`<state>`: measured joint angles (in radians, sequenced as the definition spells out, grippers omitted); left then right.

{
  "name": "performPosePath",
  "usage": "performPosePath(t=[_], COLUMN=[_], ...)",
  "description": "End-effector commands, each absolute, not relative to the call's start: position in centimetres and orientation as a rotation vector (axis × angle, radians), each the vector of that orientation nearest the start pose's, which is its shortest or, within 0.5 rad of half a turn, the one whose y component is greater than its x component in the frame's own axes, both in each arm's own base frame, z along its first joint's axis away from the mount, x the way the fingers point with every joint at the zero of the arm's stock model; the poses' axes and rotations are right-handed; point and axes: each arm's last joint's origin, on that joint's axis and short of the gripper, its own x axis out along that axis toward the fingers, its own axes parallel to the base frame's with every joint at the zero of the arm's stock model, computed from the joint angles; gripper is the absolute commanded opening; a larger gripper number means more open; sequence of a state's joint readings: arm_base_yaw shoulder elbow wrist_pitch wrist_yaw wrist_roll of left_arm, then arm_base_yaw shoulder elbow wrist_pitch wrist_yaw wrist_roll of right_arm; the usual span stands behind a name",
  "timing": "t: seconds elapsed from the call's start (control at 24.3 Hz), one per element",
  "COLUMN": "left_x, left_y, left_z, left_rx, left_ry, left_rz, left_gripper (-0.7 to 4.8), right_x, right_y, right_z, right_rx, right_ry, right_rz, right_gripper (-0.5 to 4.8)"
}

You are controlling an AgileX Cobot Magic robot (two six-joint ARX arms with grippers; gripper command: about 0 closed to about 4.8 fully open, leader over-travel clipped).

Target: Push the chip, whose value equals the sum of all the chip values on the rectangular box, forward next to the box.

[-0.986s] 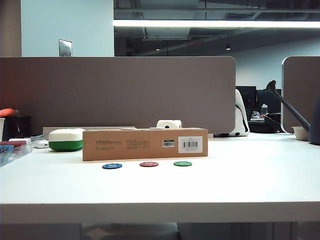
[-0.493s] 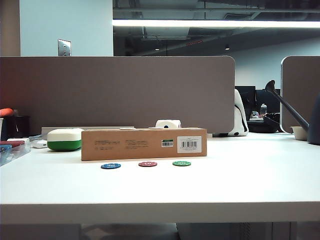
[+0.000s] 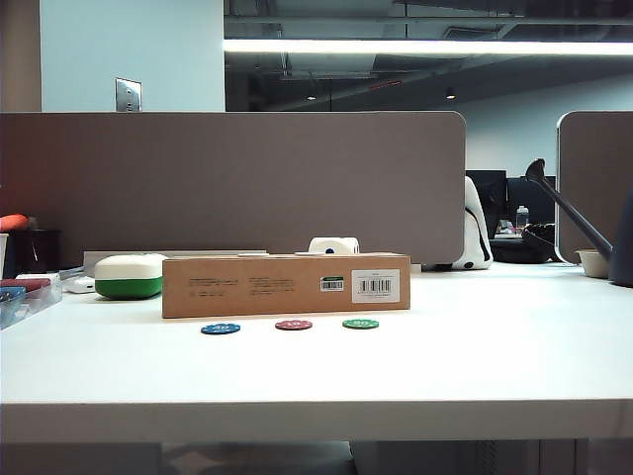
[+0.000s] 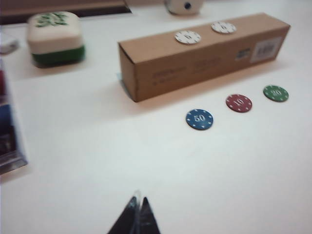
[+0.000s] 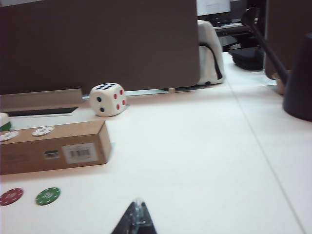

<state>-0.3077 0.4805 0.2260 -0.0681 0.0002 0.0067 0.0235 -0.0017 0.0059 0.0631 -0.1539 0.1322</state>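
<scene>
The chip, marked 10, was seen just in front of the rectangular box, between a blue chip marked 50 and a green chip marked 20. A sideways nudge could have knocked either neighbour instead. Both the left gripper and right gripper, well short of the box, were held closed, empty. The box's printing was not legible

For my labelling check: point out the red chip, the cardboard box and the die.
red chip (image 4: 239, 103), left wrist view, middle of its top face.
cardboard box (image 4: 195, 68), left wrist view, its long printed side.
die (image 5: 108, 99), right wrist view, the face with red pips.
</scene>
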Motion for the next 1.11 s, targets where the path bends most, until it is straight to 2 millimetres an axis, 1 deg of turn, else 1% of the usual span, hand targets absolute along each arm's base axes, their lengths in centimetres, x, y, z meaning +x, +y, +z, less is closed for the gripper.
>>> performPosePath(t=[0.04, 0.08, 0.12, 0.21, 0.25, 0.29, 0.45, 0.58, 0.66, 0.7, 0.74, 0.82, 0.86, 0.9, 1.07, 1.11], left_x=[14.3, 15.3, 15.9, 17.7, 18.4, 19.7, 24.6, 28.7, 30.0, 30.9, 31.3, 32.3, 32.6, 33.4, 35.5, 36.3], left_y=[-4.6, -5.0, -5.2, -5.7, -5.9, -6.4, -8.0, -9.3, -9.7, -10.1, -10.2, -10.5, -10.6, -10.9, -11.7, -12.5], left_z=[19.7, 20.0, 20.2, 21.2, 21.8, 23.0, 26.8, 29.1, 29.5, 29.7, 29.8, 29.8, 29.9, 30.3, 31.3, 31.7], left_rx=[0.064, 0.070, 0.073, 0.077, 0.078, 0.077, 0.072, 0.066, 0.070, 0.077, 0.081, 0.102, 0.105, 0.109, 0.113, 0.115], left_ry=[0.363, 0.405, 0.421, 0.451, 0.455, 0.453, 0.418, 0.402, 0.428, 0.479, 0.506, 0.647, 0.672, 0.698, 0.712, 0.696], left_rz=[-0.314, -0.313, -0.313, -0.312, -0.312, -0.314, -0.314, -0.332, -0.331, -0.331, -0.330, -0.325, -0.325, -0.324, -0.327, -0.339], left_gripper=[-0.05, -0.05, -0.05, -0.05, -0.05, -0.05, -0.05, -0.05, -0.05, -0.05, -0.05, -0.05, -0.05, -0.05, -0.05, -0.05], right_x=[9.7, 9.7, 9.7, 9.7, 9.7, 9.7, 9.7, 9.7, 9.6, 9.6, 9.6, 9.6, 9.6, 9.6, 9.6, 9.6], right_y=[0.7, 0.7, 0.7, 0.7, 0.7, 0.7, 0.7, 0.9, 1.0, 1.0, 1.0, 1.0, 1.0, 1.0, 1.0, 1.0], right_z=[17.2, 17.2, 17.2, 17.2, 17.1, 17.0, 16.7, 16.6, 16.6, 16.6, 16.6, 16.6, 16.6, 16.6, 16.6, 16.6], right_rx=[0.172, 0.222, 0.262, 0.400, 0.435, 0.477, 0.502, 0.500, 0.499, 0.499, 0.499, 0.499, 0.498, 0.499, 0.499, 0.499], right_ry=[-0.066, -0.062, -0.058, -0.043, -0.036, -0.021, 0.021, 0.037, 0.045, 0.045, 0.045, 0.047, 0.048, 0.049, 0.051, 0.051], right_rz=[0.194, 0.196, 0.197, 0.201, 0.201, 0.200, 0.192, 0.251, 0.279, 0.279, 0.279, 0.286, 0.287, 0.290, 0.289, 0.289], right_gripper=[-0.05, -0.04, -0.04, -0.04, -0.04, -0.04, -0.04, -0.04, -0.04, -0.04, -0.04, -0.04, -0.04, -0.04, -0.04, -0.04])
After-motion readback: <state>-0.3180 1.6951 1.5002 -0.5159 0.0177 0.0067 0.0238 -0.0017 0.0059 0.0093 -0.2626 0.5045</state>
